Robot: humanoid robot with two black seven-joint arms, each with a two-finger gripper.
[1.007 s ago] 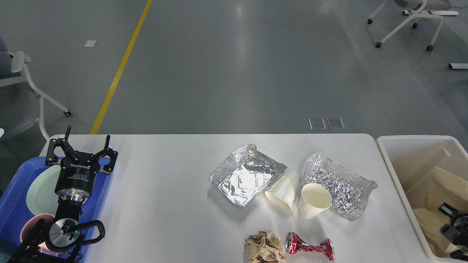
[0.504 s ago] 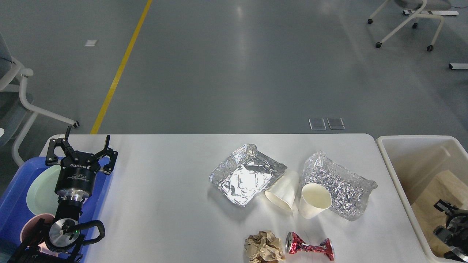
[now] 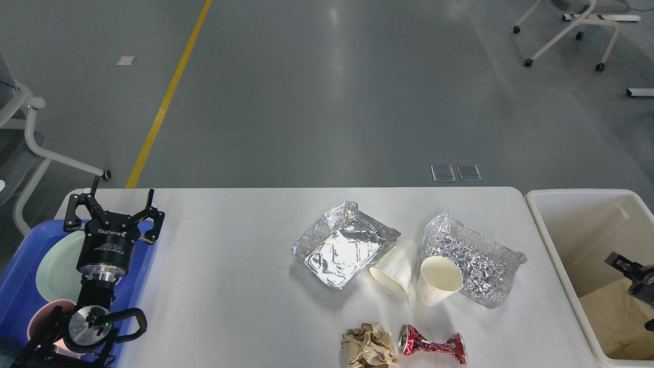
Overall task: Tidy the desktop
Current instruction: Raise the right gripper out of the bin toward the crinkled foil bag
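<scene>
The left gripper (image 3: 113, 204) stands over the far left corner of the counter (image 3: 230, 286), its black fingers (image 3: 82, 204) spread apart and holding nothing; white lettering on its black body reads "ROBOTIQ", seen upside down. Just under it lies a blue tray (image 3: 20, 266) holding a pale green plate (image 3: 56, 271) and a pink cup (image 3: 43, 319), both partly hidden by the arm and the tray cut off by the picture's edge. The right gripper (image 3: 631, 273) shows only as a dark piece at the right edge, over the cream bin (image 3: 552, 245); whether its fingers are apart or together cannot be told. Brown paper (image 3: 618, 322) lies in the bin's bottom. The white counter fills the lower half of the view, and on it rest a flattened foil tray (image 3: 342, 248), a crumpled foil sheet (image 3: 480, 260), two paper cups (image 3: 439, 278), one lying tipped and one upright, between them, a ball of brown paper (image 3: 369, 346) cut off below, and just beside it a crushed red can (image 3: 433, 345), its print unreadable.
</scene>
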